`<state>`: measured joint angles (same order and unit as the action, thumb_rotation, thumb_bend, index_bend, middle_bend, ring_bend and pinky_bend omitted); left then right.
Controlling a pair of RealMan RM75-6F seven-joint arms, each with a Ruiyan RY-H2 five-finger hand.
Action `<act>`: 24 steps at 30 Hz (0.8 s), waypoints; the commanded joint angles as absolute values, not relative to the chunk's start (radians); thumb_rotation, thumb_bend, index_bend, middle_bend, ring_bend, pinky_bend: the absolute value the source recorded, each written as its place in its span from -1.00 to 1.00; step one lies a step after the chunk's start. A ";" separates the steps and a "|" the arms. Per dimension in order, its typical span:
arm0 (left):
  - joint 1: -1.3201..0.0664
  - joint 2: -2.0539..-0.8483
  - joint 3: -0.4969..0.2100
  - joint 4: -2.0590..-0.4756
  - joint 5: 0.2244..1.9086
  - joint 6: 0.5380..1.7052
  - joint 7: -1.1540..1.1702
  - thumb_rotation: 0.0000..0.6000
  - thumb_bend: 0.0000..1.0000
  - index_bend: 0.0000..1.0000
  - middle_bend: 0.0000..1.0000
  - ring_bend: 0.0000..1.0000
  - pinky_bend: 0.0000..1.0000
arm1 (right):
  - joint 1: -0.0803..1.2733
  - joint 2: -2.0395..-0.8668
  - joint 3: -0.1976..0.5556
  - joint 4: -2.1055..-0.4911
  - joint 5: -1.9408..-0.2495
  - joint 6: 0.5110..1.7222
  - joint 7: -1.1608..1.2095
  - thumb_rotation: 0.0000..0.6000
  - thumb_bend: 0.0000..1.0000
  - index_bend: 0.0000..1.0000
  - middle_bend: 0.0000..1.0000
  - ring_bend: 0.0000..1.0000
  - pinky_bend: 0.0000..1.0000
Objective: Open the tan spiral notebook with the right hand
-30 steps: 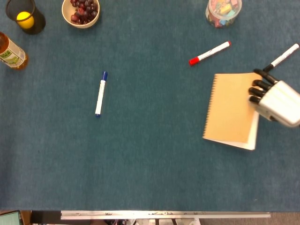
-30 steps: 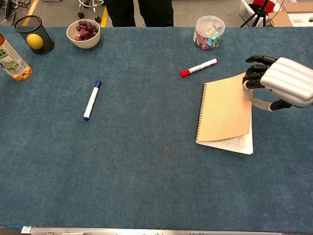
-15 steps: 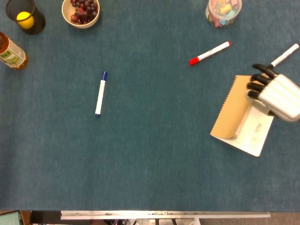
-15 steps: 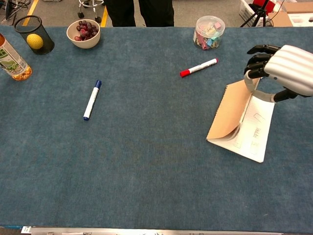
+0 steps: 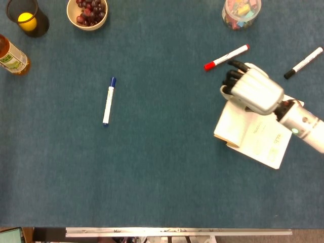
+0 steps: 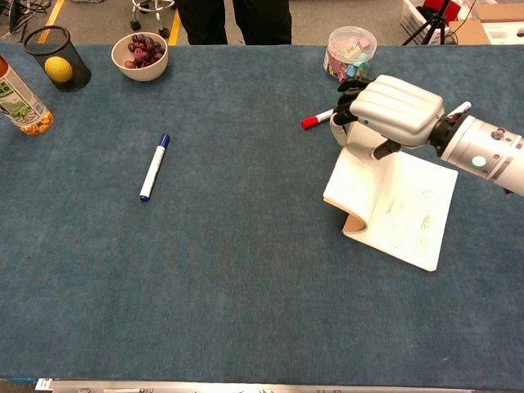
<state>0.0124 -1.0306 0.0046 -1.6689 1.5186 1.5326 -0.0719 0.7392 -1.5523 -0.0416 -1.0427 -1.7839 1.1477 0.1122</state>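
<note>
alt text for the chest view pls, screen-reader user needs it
The robot's right hand folds the cover of the notebook over to the left, white pages showing, on a blue table. A red marker lies just behind; a blue marker lies far left.

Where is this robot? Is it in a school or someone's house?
Probably a robot lab or workshop, not a house. Behind the blue-covered table there's bare floor with yellow tape, a rolling chair base and a person's legs. The robot's right hand is opening a notebook.
</note>
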 commanded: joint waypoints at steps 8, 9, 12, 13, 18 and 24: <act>0.012 -1.026 0.008 -1.671 1.522 1.529 -0.078 1.00 -0.03 -0.72 -0.84 -0.94 -0.89 | 0.804 -1.681 -0.019 -0.934 -1.783 1.109 0.105 1.00 0.03 0.66 0.05 -0.30 -0.66; 0.011 -1.025 0.008 -1.671 1.523 1.528 -0.078 1.00 -0.03 -0.72 -0.84 -0.94 -0.89 | 0.808 -1.694 -0.019 -0.922 -1.784 1.109 0.106 1.00 0.03 0.66 0.05 -0.30 -0.66; 0.011 -1.025 0.009 -1.671 1.524 1.527 -0.079 1.00 -0.03 -0.72 -0.84 -0.94 -0.89 | 0.823 -1.740 -0.022 -0.878 -1.790 1.107 0.112 1.00 0.03 0.66 0.05 -0.30 -0.66; 0.011 -1.024 0.008 -1.671 1.522 1.527 -0.080 1.00 -0.03 -0.72 -0.84 -0.94 -0.89 | 0.829 -1.757 -0.023 -0.859 -1.794 1.110 0.111 1.00 0.03 0.66 0.05 -0.30 -0.66; 0.015 -1.022 0.009 -1.669 1.520 1.530 -0.085 1.00 -0.03 -0.72 -0.84 -0.94 -0.89 | 0.849 -1.811 -0.042 -0.796 -1.814 1.111 0.107 1.00 0.03 0.66 0.05 -0.30 -0.66; 0.016 -1.023 0.011 -1.662 1.519 1.529 -0.091 1.00 -0.03 -0.72 -0.84 -0.94 -0.89 | 0.850 -1.844 -0.059 -0.770 -1.812 1.098 0.072 1.00 -0.10 0.10 -0.22 -0.50 -0.66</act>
